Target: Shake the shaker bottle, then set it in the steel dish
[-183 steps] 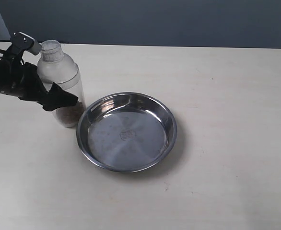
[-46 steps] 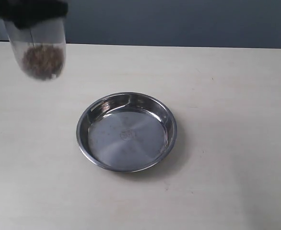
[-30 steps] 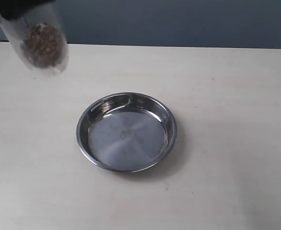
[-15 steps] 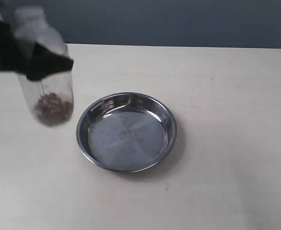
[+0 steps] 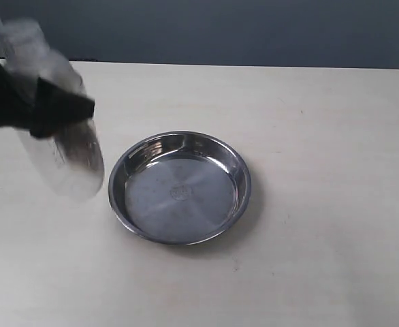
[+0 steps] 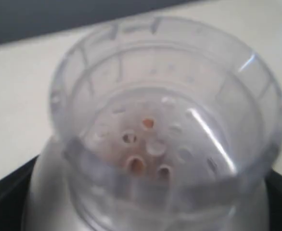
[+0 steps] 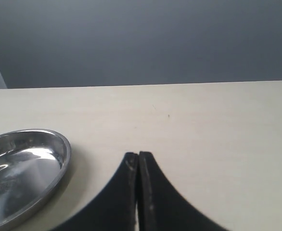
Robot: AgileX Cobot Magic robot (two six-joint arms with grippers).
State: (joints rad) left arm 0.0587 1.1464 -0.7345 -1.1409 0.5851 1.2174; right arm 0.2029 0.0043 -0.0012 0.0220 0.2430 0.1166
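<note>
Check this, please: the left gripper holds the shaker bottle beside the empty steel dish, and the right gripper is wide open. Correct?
No: the right gripper is shut, its fingers pressed together in the right wrist view. The left gripper does hold the shaker bottle beside the empty steel dish.

I see soft, even light over the pale table (image 5: 322,238), fairly bright, with no hard shadows. The steel dish (image 5: 179,187) throws a faint shadow on its right and near side, so the light seems to fall from the far left. Its far inner wall carries white glare. At the left, the shaker bottle (image 5: 60,146) and the left gripper (image 5: 46,109) on it are smeared by motion blur. In my left wrist view the cap (image 6: 165,120) is close and soft-focused, with bright streaks. The right wrist view is sharp, the dish gleaming.
</note>
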